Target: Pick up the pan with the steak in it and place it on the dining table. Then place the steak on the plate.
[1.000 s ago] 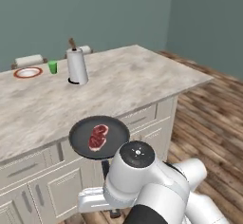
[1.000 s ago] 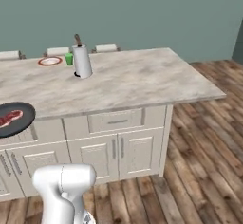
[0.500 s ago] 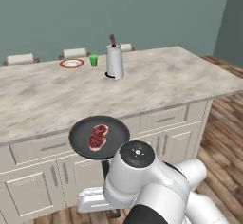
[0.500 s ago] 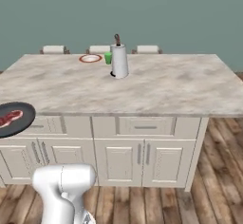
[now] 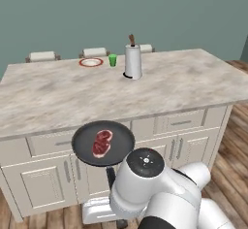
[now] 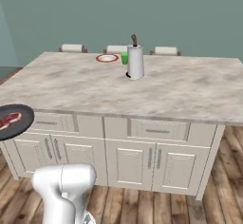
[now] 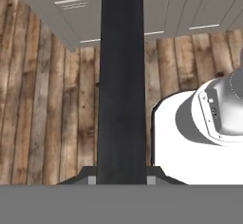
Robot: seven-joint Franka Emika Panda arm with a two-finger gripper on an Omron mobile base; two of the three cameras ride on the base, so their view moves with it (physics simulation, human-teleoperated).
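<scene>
Gripper (image 7: pixel 122 180) clamped on pan (image 5: pixel 103 143) handle; steak (image 5: pixel 102 142) inside, held off the dining table (image 5: pixel 58 97). Plate (image 5: pixel 91 62) at table's far edge. No readable markings.

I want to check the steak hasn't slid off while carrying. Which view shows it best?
The left base view: the steak lies whole near the middle of the pan, seen from above. In the right base view the steak is cut by the picture's left edge. The hand view gives the pan's handle, not the steak.
</scene>
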